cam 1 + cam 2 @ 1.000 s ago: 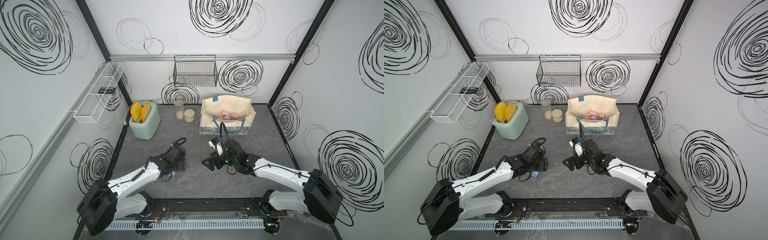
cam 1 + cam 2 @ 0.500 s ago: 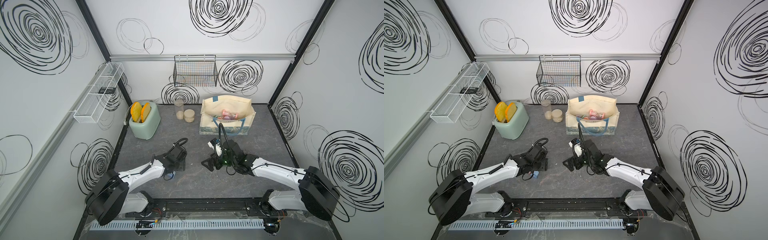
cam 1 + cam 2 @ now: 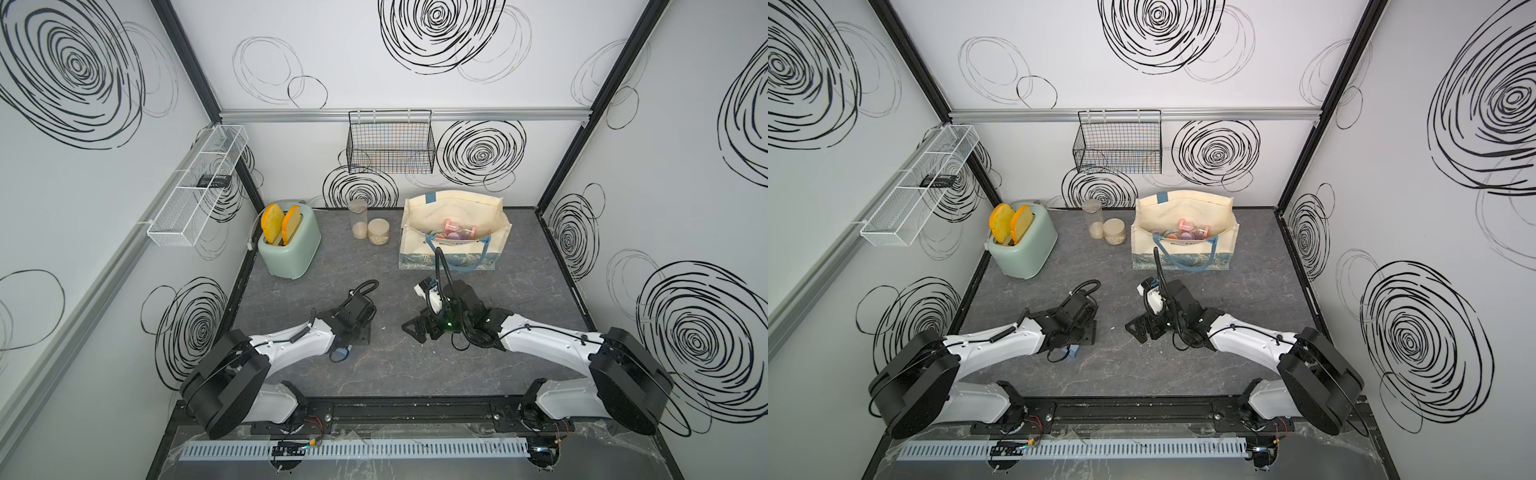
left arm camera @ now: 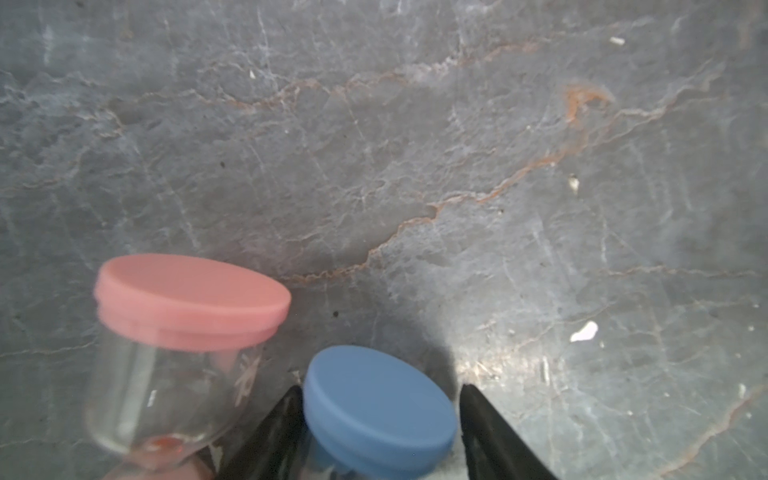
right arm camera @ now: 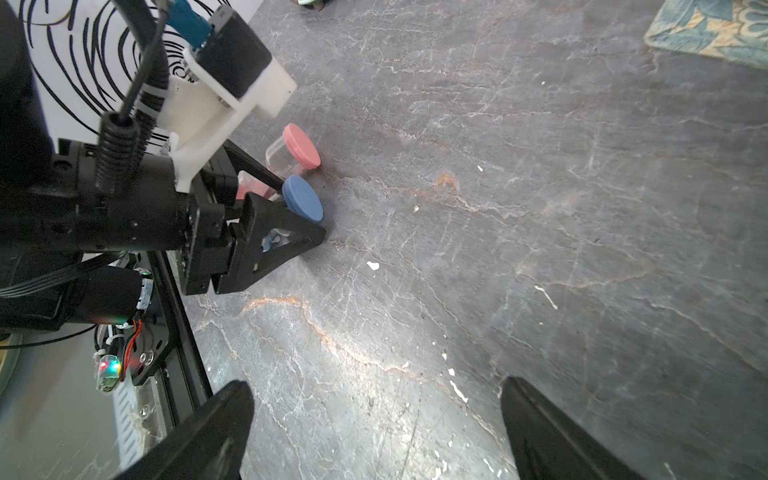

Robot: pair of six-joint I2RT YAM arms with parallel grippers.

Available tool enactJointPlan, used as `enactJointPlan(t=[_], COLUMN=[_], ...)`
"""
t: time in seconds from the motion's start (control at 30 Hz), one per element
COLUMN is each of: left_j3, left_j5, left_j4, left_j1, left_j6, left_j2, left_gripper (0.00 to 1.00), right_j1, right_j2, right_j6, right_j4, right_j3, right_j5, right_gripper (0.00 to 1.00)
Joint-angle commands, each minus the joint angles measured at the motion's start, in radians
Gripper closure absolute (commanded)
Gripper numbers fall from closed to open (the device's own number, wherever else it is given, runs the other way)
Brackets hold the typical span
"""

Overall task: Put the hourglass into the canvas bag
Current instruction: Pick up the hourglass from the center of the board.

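Left wrist view: left gripper [image 4: 380, 387] straddles the blue-capped hourglass [image 4: 374, 409] near the counter's [image 3: 415, 365] front edge, left of middle. Jaws are apart with a sliver of gap showing (not clamped). The pink-capped hourglass [image 4: 191, 299] sits just beside it, so the jaws should close centred, avoid nudging it, then lift straight. Right gripper [image 5: 375, 382] gapes empty. Canvas bag [image 3: 453, 208] stands at the back edge.

Counts across the cell
Two robot arms [image 3: 291, 344]; one pink-capped hourglass [image 4: 191, 299], one blue-capped hourglass [image 4: 378, 399]; one canvas bag [image 3: 453, 205], contents too jumbled to count; one toaster [image 3: 295, 253] with two toast slices [image 3: 272, 220]; two jars [image 3: 379, 230]; one black wire basket [image 3: 390, 145], upper centre; one white wire shelf [image 3: 195, 187], left.
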Motion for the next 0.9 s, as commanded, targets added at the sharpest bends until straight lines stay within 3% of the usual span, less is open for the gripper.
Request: enactJointPlan(t=[0.0,0.5,0.87], left_j3=[0.001,0.053,0.197], left_j5=[-0.012,-0.037,-0.086], left_j4=[0.025,0.008,0.019], left_j1=[-0.009,-0.015,-0.060], left_j6=[-0.024,-0.004,0.004], left_j2=[0.023,0.007,-0.199], left_gripper=[0.46,0.64,0.68], right_j1=[0.004,-0.050,-0.174], right_j2=[0.013,-0.038,-0.215], right_j6=[0.002,0.020,0.046], right_j4=[0.015,-0.019,-0.144], right_j3=[0.002,0.009,0.028], right_j5=[0.004,0.010,0.048], right_gripper=[0.03,0.03,0.03])
